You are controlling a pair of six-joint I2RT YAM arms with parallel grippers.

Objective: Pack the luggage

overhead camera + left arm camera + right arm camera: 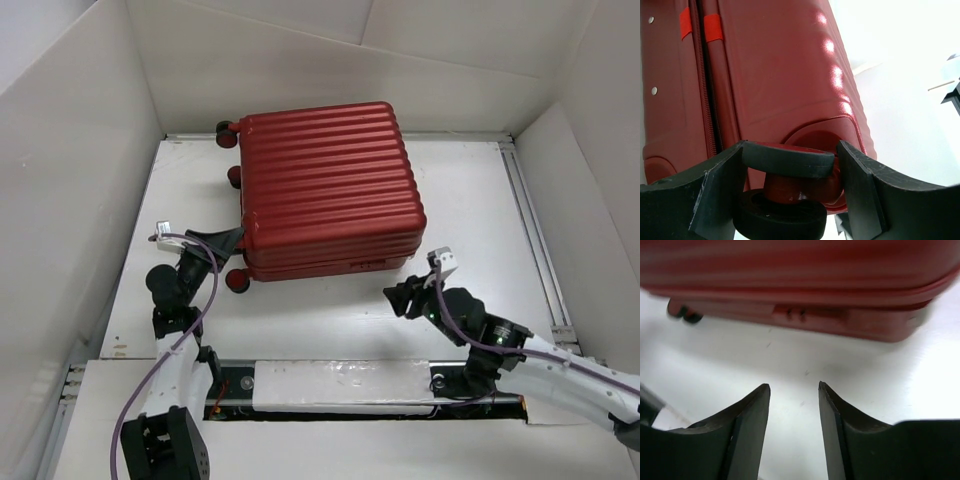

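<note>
The luggage (330, 190) is a dark red ribbed hard-shell suitcase lying flat and closed in the middle of the table. Its zipper seam (704, 90) runs down the side in the left wrist view. My left gripper (228, 242) is at the case's near-left corner. Its jaws (790, 150) are shut on a small dark wheel (785, 161) and the wheel's red housing. My right gripper (398, 295) hovers over bare table just short of the case's front side (805, 315). Its fingers (794, 386) are open with nothing between them.
Three other dark wheels (238, 281) (227, 130) (234, 176) stick out on the case's left side. White walls (70, 170) enclose the table on the left, back and right. A metal rail (535, 230) runs along the right edge. Bare table (330, 310) lies in front of the case.
</note>
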